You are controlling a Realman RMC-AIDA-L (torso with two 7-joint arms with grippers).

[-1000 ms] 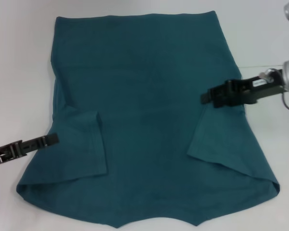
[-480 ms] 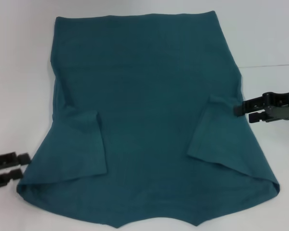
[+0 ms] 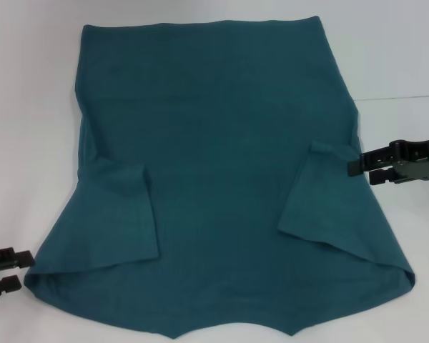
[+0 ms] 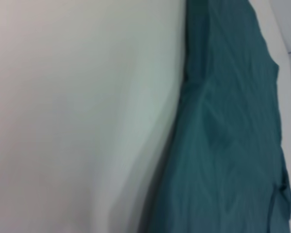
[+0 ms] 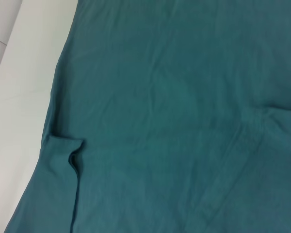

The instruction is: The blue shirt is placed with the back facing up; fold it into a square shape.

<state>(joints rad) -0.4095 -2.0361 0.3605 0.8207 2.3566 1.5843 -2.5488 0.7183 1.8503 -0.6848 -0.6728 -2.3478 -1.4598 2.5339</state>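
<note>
the blue shirt lies spread flat on the white table, its straight hem at the far edge and its widest part toward the robot; both short sleeves are folded inward onto the body of the shirt, one flap on the left side and one on the right; the near edge of the shirt curves and ends in two small points; the right gripper sits just beside the shirt's right edge, level with the top of the folded right sleeve, its two black fingers parted and holding nothing; the left gripper is just off the shirt's near left corner, over bare table, its two fingers spread apart and clear of the fabric.
</note>
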